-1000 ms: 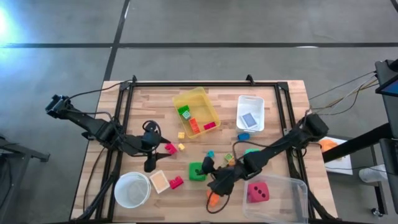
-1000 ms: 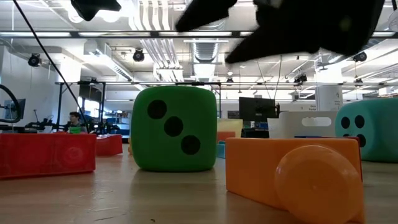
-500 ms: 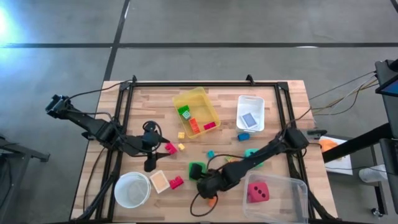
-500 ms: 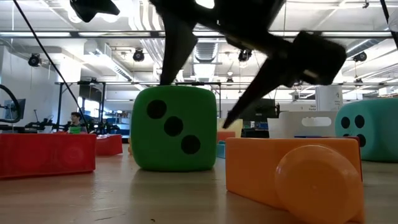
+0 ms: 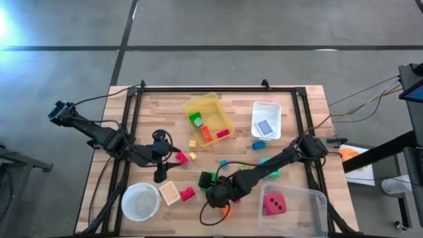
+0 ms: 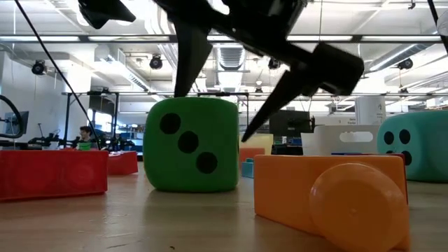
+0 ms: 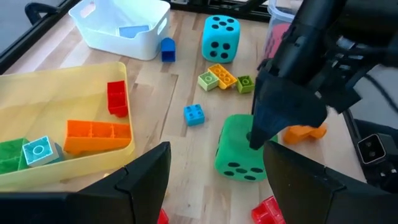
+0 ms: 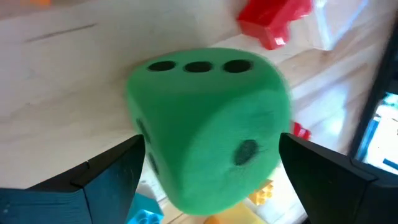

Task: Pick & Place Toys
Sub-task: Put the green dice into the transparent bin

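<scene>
The right arm stretches low across the worktop (image 5: 291, 106), its right hand (image 6: 220, 105) pointing down with fingers spread wide on either side of the green die (image 6: 190, 145). The die sits on the wood directly between and below the fingertips, slightly tilted; whether the fingers touch it cannot be told. Just beside this hand, on the side nearer the low camera, lies an orange block (image 6: 329, 199). Farther off past the hand stands the teal die (image 7: 221, 38), and the pink-red die (image 5: 273, 204) rests in the clear bin (image 5: 310, 211) close alongside the arm.

The left arm waits apart, its left hand (image 5: 158, 173) partly spread and holding nothing, near a red block (image 5: 188, 194).
</scene>
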`<state>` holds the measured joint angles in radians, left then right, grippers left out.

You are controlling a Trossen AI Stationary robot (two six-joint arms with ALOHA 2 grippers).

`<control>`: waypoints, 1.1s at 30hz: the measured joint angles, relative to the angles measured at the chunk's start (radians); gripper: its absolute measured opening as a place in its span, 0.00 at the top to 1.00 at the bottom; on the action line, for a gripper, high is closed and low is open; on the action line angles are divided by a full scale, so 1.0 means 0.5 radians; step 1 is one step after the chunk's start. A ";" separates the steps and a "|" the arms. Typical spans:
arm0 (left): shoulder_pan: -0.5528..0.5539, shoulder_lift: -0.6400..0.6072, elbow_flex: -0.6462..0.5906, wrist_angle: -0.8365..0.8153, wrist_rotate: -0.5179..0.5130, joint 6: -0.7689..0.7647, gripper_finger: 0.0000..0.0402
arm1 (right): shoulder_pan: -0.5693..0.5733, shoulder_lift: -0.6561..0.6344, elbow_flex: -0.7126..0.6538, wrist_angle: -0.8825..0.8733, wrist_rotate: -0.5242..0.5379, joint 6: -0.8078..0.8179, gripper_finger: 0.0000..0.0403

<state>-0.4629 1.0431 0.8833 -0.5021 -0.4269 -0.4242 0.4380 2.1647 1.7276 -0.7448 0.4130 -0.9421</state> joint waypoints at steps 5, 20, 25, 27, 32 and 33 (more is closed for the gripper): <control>0.001 0.000 -0.002 0.010 -0.001 0.005 0.36 | -0.038 -0.002 -0.060 0.135 -0.089 -0.083 0.10; 0.002 0.000 -0.002 0.025 -0.060 0.064 0.36 | -0.099 -0.020 -0.250 0.398 -0.194 -0.102 0.13; 0.002 0.000 -0.002 0.025 -0.060 0.064 0.36 | -0.103 -0.017 -0.263 0.410 -0.199 0.197 0.34; 0.002 0.000 -0.002 0.025 -0.059 0.064 0.36 | -0.106 -0.016 -0.262 0.404 -0.201 0.350 0.47; 0.002 0.000 -0.002 0.024 -0.059 0.063 0.36 | -0.122 -0.016 -0.260 0.439 -0.446 0.937 0.67; 0.002 0.000 -0.002 0.024 -0.060 0.063 0.36 | -0.125 -0.018 -0.260 0.458 -0.500 1.088 0.68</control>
<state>-0.4622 1.0431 0.8825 -0.4900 -0.4567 -0.3927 0.3754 2.1555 1.5978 -0.5157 0.1632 -0.3983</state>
